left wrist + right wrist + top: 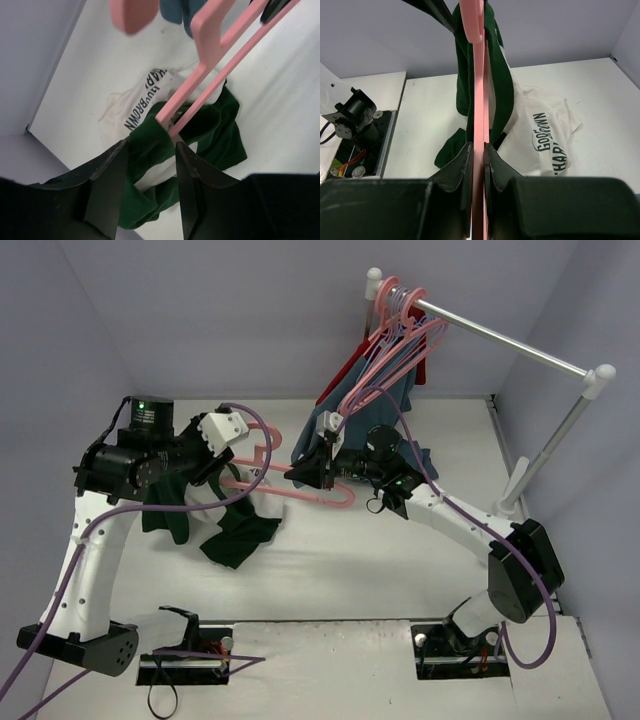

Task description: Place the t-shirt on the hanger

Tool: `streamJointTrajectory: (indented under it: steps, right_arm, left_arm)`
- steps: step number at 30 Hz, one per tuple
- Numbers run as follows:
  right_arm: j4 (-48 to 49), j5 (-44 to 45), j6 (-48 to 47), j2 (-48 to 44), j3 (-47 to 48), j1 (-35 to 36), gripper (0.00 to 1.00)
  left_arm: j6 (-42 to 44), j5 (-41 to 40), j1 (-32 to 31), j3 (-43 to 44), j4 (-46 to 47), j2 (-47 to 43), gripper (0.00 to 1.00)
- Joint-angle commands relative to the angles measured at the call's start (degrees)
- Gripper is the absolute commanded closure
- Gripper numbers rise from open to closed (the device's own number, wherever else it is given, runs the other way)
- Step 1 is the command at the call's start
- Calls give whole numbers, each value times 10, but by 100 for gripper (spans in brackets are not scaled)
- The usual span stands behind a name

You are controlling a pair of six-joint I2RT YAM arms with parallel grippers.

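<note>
The cream-white t-shirt [218, 517] with dark green sleeves hangs bunched below my left gripper [203, 480], part of it resting on the table. My right gripper [305, 472] is shut on a pink hanger [290, 491] and holds it level. The hanger's far arm is pushed into the green neck opening. In the left wrist view the hanger [215, 75] enters the green collar of the t-shirt [145, 95], and my left gripper [151, 145] stands open with green cloth between its jaws. In the right wrist view my gripper [477, 146] clamps the hanger [479, 75], with the t-shirt [545, 135] draped round it.
A metal rack [500, 340] stands at the back right with several more pink hangers [400, 320] on it. A blue-grey garment [312, 435] and a red garment [345, 370] hang there. Walls close in on the left, the back and the right.
</note>
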Motion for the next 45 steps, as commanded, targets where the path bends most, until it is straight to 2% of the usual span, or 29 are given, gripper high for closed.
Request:
streamJointTrajectory:
  steps: [1, 8, 19, 22, 23, 25, 35, 39, 41, 44, 45]
  right_arm:
    - [74, -17, 3, -9, 36, 6, 100]
    - [67, -20, -1, -11, 36, 11, 100]
    - [60, -30, -5, -11, 41, 12, 100]
    - [59, -30, -5, -10, 45, 11, 100]
    - [59, -32, -5, -9, 47, 11, 100]
    - [58, -36, -2, -3, 52, 11, 100]
    - [55, -51, 13, 19, 78, 12, 100]
    - [52, -19, 30, 15, 66, 10, 71]
    - [40, 51, 42, 3, 51, 1, 52]
    - [24, 145, 58, -33, 15, -13, 38]
    - [13, 208, 67, -56, 1, -20, 31]
  left_arm:
    - [103, 48, 30, 0, -18, -6, 62]
    - [130, 129, 70, 13, -36, 50, 62]
    - [131, 169, 81, -1, -41, 74, 64]
    - [122, 192, 81, 0, -41, 78, 69]
    - [117, 211, 82, 0, -41, 79, 82]
    - [107, 241, 81, -6, -41, 78, 99]
    - [68, 323, 80, -34, -43, 59, 100]
    - [30, 291, 81, -24, -20, 38, 100]
    - [8, 266, 80, -43, 10, 6, 100]
    - [-15, 230, 81, -62, 48, -29, 100]
    - [-32, 213, 81, -75, 67, -40, 100]
